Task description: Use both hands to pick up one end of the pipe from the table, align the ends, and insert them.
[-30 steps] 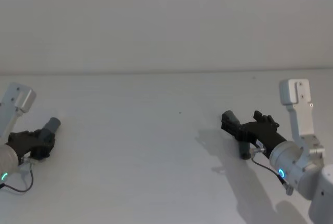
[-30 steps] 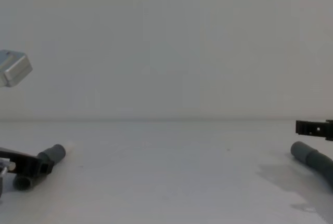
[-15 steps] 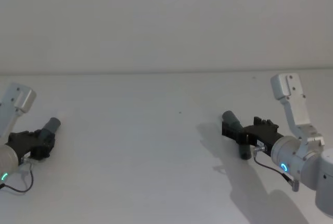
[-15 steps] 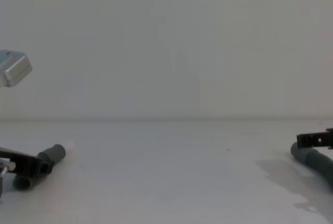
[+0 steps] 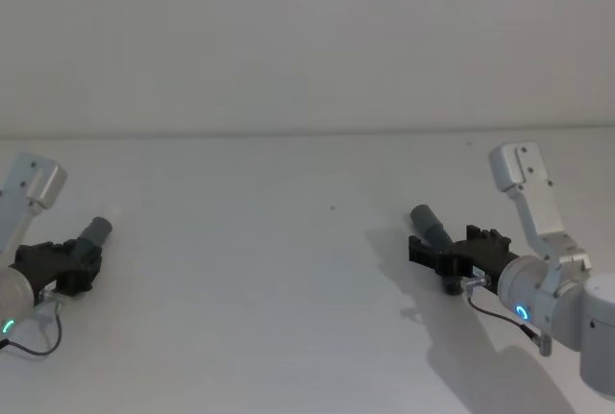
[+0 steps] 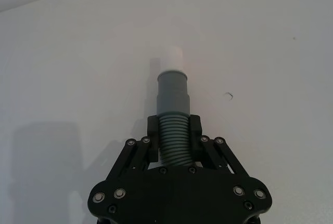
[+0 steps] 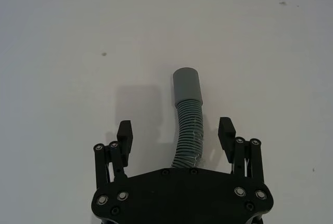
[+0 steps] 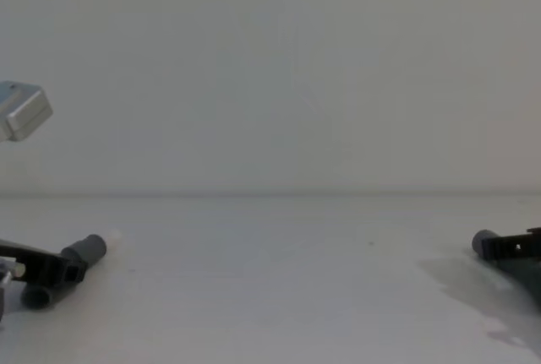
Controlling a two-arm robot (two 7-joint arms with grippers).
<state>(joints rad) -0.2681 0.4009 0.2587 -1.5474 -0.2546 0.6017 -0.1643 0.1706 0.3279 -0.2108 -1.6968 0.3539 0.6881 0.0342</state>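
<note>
Tabletop [image 5: 288,289]: plain white, carries both pipe ends, one far left and one far right.
Pipe [image 7: 190,130]: dark grey, corrugated; its two ends lie well apart.
Right end effector [image 5: 430,251]: low at the right side, released; its fingers [image 7: 125,133] are spread wide on either side of the corrugated section, clear of it.
Left end effector [image 5: 85,258]: low at the left side, clenched on the corrugated section just behind the cuff.
White-tipped cuff [image 6: 172,81]: sticks out past the left fingers.
Plain sleeve cuff [image 7: 186,84]: sticks out ahead of the right fingers.
</note>
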